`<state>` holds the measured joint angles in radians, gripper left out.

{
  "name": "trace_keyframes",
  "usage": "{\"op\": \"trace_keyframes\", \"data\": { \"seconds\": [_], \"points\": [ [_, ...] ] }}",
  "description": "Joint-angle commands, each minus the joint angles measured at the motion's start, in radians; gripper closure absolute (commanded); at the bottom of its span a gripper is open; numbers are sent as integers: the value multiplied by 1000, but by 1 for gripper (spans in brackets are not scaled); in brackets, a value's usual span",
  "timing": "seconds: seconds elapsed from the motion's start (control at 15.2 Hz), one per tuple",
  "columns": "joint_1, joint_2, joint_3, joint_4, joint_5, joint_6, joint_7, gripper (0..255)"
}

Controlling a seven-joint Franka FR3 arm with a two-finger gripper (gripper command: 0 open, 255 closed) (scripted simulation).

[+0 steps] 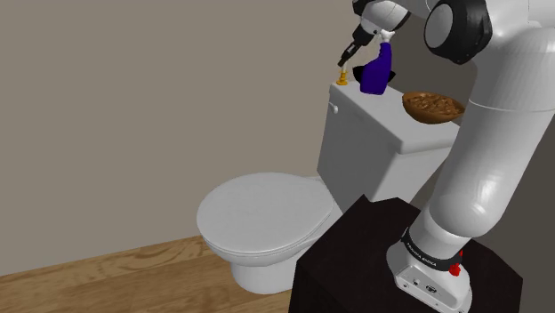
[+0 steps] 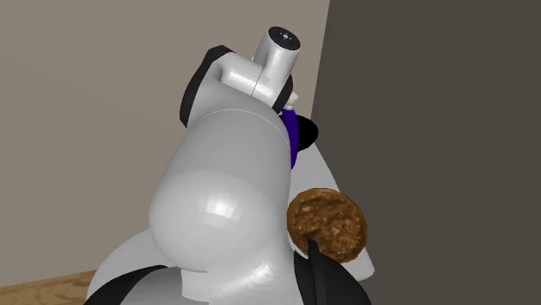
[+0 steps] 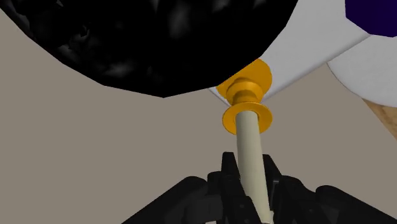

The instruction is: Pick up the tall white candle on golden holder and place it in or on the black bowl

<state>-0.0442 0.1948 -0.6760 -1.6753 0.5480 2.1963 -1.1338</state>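
Our gripper (image 3: 250, 167) is clamped on the candle (image 3: 248, 137), whose golden foot seems to rest on a corner of the toilet tank (image 1: 374, 133). The black bowl (image 3: 159, 38) sits on the tank too. The grasp looks done, so next we lift straight up.

Cream candle (image 3: 252, 159), gold holder (image 3: 247, 102), beside black bowl (image 3: 159, 44)

A white toilet (image 1: 262, 213) with its lid shut stands on a wood-plank floor (image 1: 98, 267) against a plain beige wall (image 1: 133, 107). On its tank (image 1: 374, 147) a purple spray bottle (image 1: 377, 71) stands upright. Near the bottle, toward the shoulder view's right, sits a brown textured bowl (image 1: 433, 107).
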Motion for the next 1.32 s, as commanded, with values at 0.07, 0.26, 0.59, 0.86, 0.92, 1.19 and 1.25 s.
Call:
{"op": "trace_keyframes", "data": {
  "seconds": [0.07,0.26,0.59,0.86,0.92,1.19,1.25],
  "points": [
    [-18,29,-2,-5,20,-125,-17,255],
    [-5,-7,-8,-25,-10,-128,-2,255],
    [-17,22,-1,59,-8,-183,27,255],
    [-22,23,-5,111,-17,-232,48,255],
    [-24,23,-6,125,-19,-245,53,255],
    [-33,30,-9,185,-22,-297,71,255],
    [-35,32,-10,201,-22,-310,75,255]
  ]
}}
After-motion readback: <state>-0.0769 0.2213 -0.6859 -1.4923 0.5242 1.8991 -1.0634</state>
